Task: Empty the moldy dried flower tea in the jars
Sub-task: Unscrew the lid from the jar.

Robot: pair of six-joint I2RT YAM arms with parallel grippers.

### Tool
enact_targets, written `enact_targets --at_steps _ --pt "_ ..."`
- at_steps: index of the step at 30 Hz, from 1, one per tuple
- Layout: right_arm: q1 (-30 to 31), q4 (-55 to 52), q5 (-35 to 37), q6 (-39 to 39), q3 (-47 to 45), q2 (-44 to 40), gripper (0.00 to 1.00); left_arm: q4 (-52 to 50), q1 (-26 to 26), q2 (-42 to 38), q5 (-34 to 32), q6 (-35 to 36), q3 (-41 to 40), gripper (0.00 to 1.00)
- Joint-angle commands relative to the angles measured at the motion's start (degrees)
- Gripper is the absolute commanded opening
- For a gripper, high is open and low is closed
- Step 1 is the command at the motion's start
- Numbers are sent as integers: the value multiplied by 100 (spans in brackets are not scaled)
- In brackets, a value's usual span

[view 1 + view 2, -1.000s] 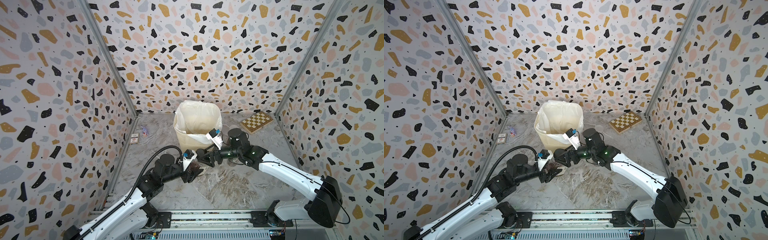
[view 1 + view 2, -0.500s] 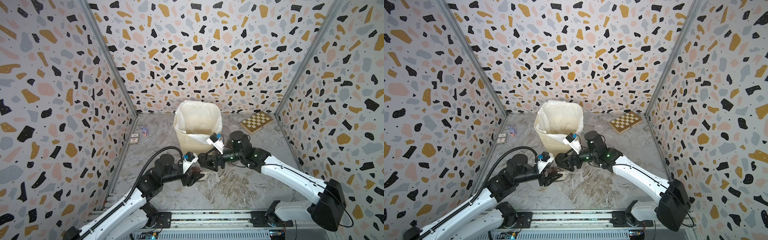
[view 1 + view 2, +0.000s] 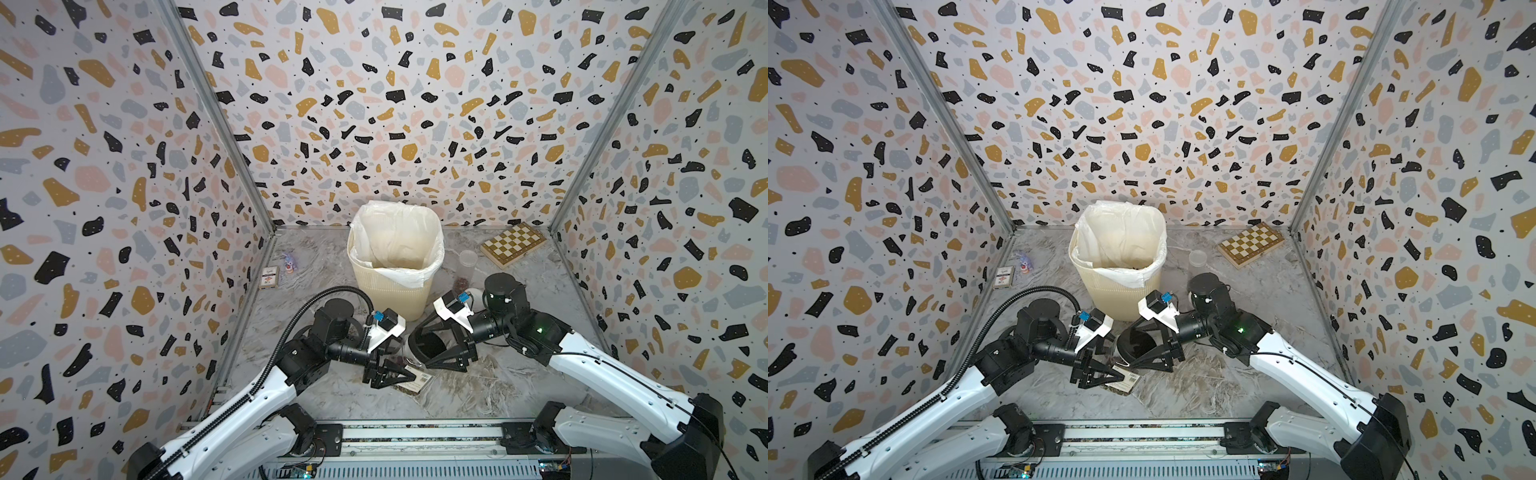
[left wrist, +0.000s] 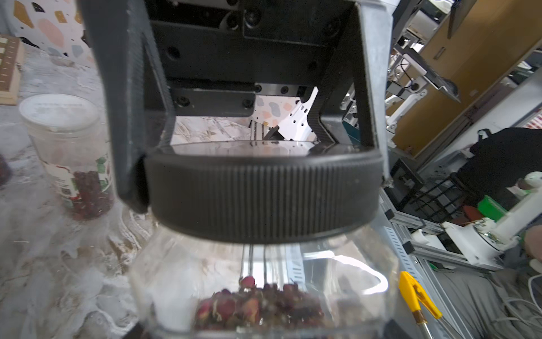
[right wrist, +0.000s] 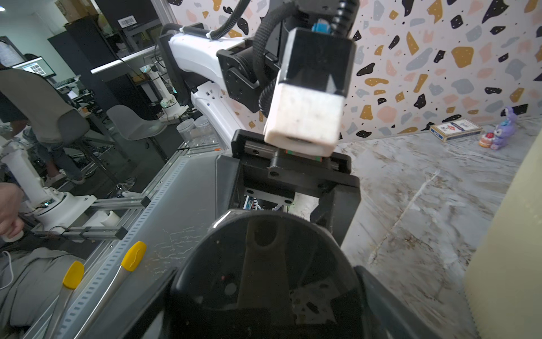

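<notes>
Terrazzo-pattern walls (image 3: 415, 104) on three sides; grey marbled floor (image 3: 519, 386), possibly printed sheet.

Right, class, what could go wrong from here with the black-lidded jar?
1. The left gripper holds the squat jar short of the bin, not over it; once the black lid is off, dried flower tea could spill onto the table.
2. The fingers of the right gripper only bracket the lid's rim, so it might slip.

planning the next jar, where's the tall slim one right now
In both top views the tall slim jar stands upright just right of the cream bin, between it and the chessboard.
</notes>
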Motion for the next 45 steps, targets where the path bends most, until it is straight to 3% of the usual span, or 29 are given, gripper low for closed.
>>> enact_targets --at_steps 1,3,8,16,28,35,40,45 --pt "36 -136 176 -61 79 -166 100 136 64 -116 47 160 216 59" --pt "15 -160 700 162 132 -110 100 95 64 -119 -246 289 199 59" --pt "-222 -116 1108 984 314 149 99 63 64 -180 -1308 645 63 58" --pt "-108 -401 1277 1574 808 706 99 461 64 -381 -2801 727 -315 57" --pt "66 -175 1802 2284 1331 1488 99 836 59 -508 -3853 815 -610 56" --pt "98 -458 1702 1905 1329 1521 80 937 56 -682 -3568 573 -719 56" --pt "89 -379 1358 1388 1133 1243 75 639 61 -674 -2362 577 -515 56" --pt "89 -386 770 370 766 762 74 207 70 -484 -1029 511 -95 57"
